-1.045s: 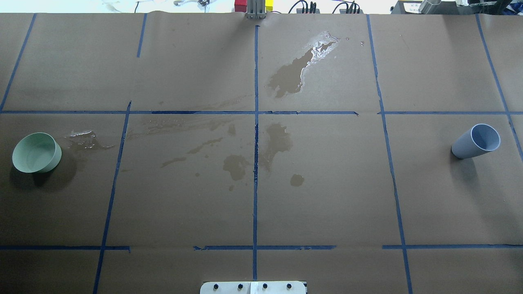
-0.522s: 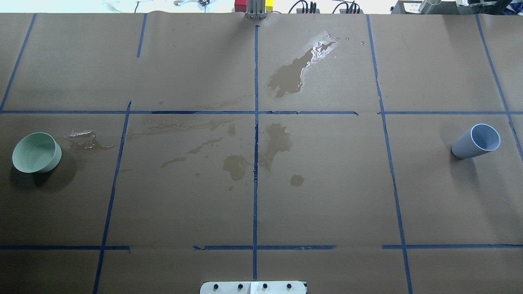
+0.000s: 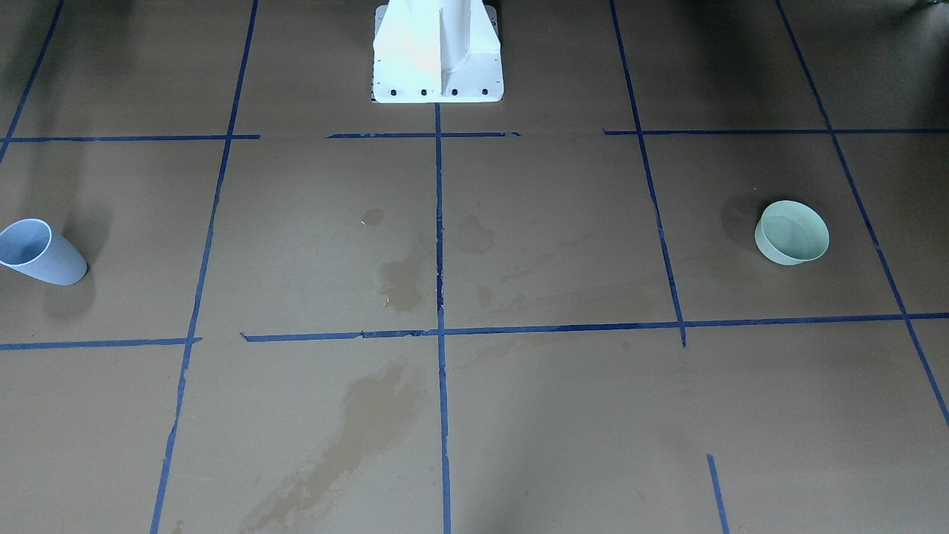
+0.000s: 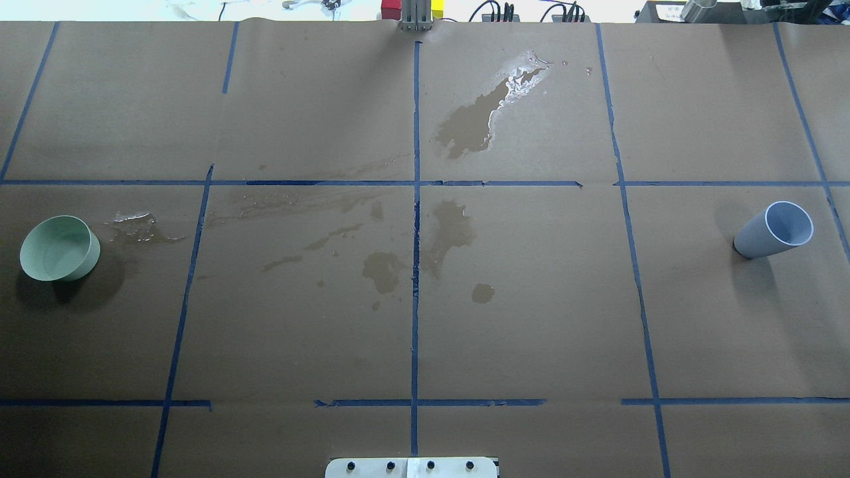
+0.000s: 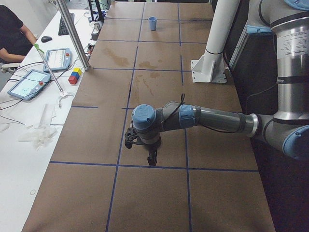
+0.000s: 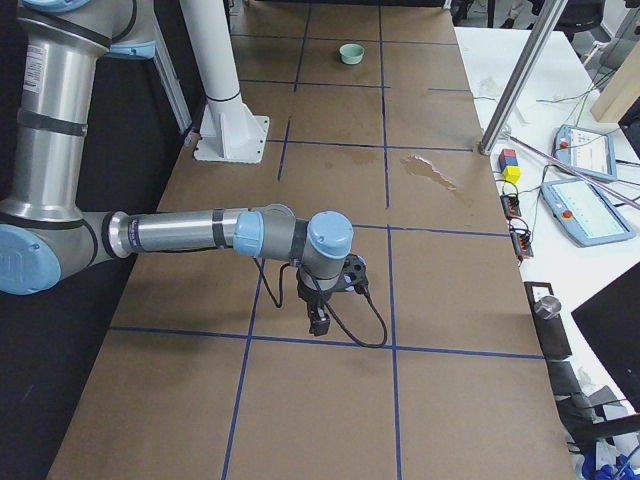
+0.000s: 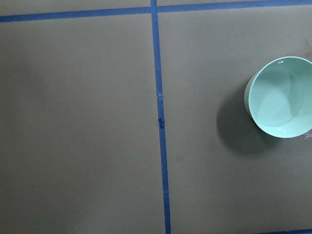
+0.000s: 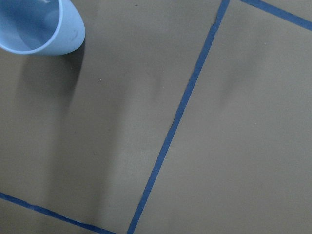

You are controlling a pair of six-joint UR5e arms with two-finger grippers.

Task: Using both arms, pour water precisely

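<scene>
Left gripper point(image 5: 151, 159), at the end of my left arm point(image 5: 217, 120), hangs fingers-down over the brown paper point(image 5: 91, 140). It shows only from the table's end, so I cannot tell whether its fingers are apart or together. The same goes for my right gripper point(image 6: 318, 322), which hangs fingers-down off my right arm point(image 6: 190, 232) at the opposite end, a black cable point(image 6: 365, 325) looped beside it.

Read the overhead view as a clock with my base at 6. Dark stains point(image 4: 451, 232) blotch the paper around the centre, on either side of the blue tape line point(image 4: 416, 299). At 9 o'clock a pale green bowl point(image 4: 93, 257) sits mouth up. Just beside it, on its 3 o'clock side, a small patch of water point(image 4: 136, 219) glints on the paper. At 3 o'clock a blue-grey cup point(image 4: 764, 240) stands on its base, mouth up, well apart from the bowl. Farthest out, between 12 and 1 o'clock, more water lies as a glossy streak point(image 4: 521, 74). Its long axis runs from 7 toward 1, with the bright end near the table's far edge and the 7 o'clock end merging into a dark stain.
</scene>
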